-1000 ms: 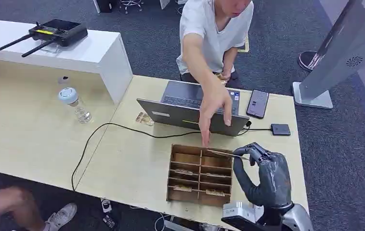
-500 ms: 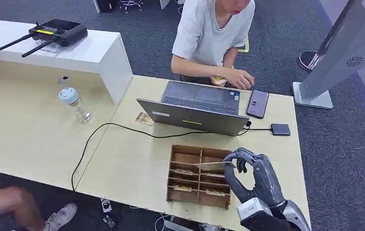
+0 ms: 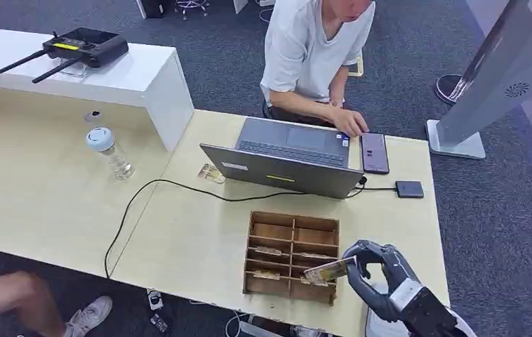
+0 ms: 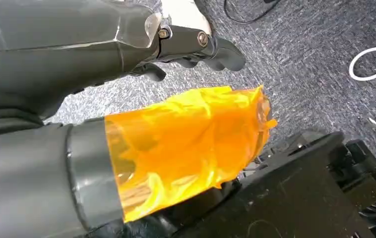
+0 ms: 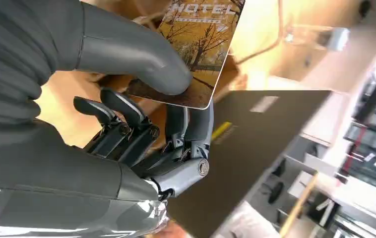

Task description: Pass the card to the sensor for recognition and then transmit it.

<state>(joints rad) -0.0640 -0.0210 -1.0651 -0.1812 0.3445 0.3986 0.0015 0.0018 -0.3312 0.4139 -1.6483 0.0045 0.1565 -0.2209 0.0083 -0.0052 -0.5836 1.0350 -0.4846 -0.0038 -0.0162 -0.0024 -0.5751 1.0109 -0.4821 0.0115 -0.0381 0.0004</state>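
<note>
Pinching the card (image 3: 329, 270) between thumb and fingers (image 5: 126, 106), the right hand (image 3: 379, 277) has drawn back from the person and now holds it beside the wooden tray (image 3: 260, 284) on the worktop (image 3: 193, 239); sensor presentation remains outstanding. Left hand (image 4: 191, 47): fully open, empty.

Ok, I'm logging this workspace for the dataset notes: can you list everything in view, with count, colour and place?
card: one, yellow-brown printed, held over the box's near right corner
compartment box: one, brown, on the table's near side, cards in some slots
laptop: one, grey, open, beyond the box
phone: one, dark, right of the laptop
small device: one, dark, cabled, near the table's right edge
cable: one, black, running left from the laptop
bottle: one, clear, pale cap, on the left table
controller: one, black with antennas, on the white counter
person: one, white shirt, seated behind the laptop
right hand: dark grey, fingers pinching the card
left hand: dark, hanging above the carpet
</note>
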